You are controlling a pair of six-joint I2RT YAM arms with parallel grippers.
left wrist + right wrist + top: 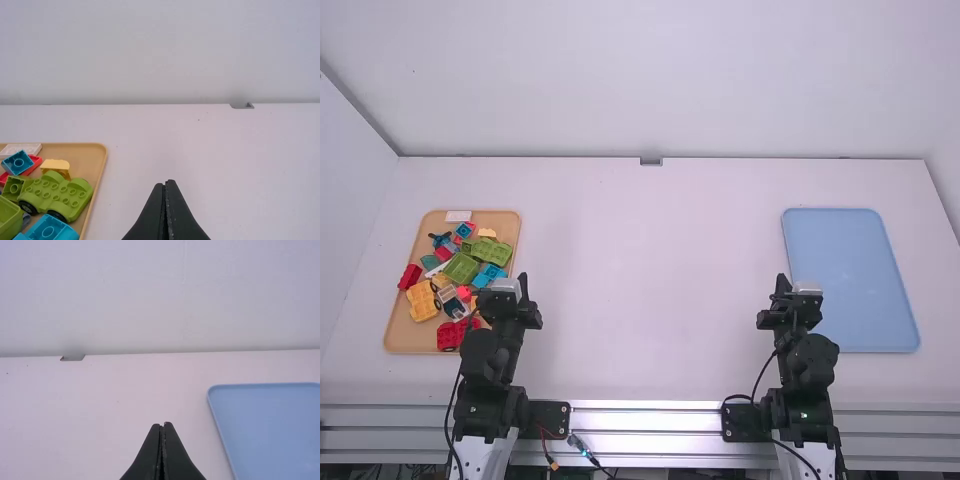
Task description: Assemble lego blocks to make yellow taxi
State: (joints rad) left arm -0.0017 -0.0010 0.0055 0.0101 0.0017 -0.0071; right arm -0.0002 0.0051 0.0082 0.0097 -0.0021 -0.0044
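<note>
My left gripper [523, 285] is at the right edge of the tan tray; in the left wrist view the left gripper [166, 184] is shut on nothing. My right gripper [782, 285] is left of the blue tray; in the right wrist view the right gripper [162, 426] is shut and holds nothing. The tan tray holds loose blocks: a yellow-orange piece [422, 300] at its left, a small yellow block [487, 233] near its far edge, and a dark-wheeled piece [453, 303] nearer the arm. The small yellow block [56, 167] lies behind a green wheeled piece [60, 195].
The tan tray [395, 335] stands at the left, with red, green, blue and white pieces in it. A blue tray [850, 270] lies at the right with nothing in it. White walls border the table [650, 290] at the back and sides.
</note>
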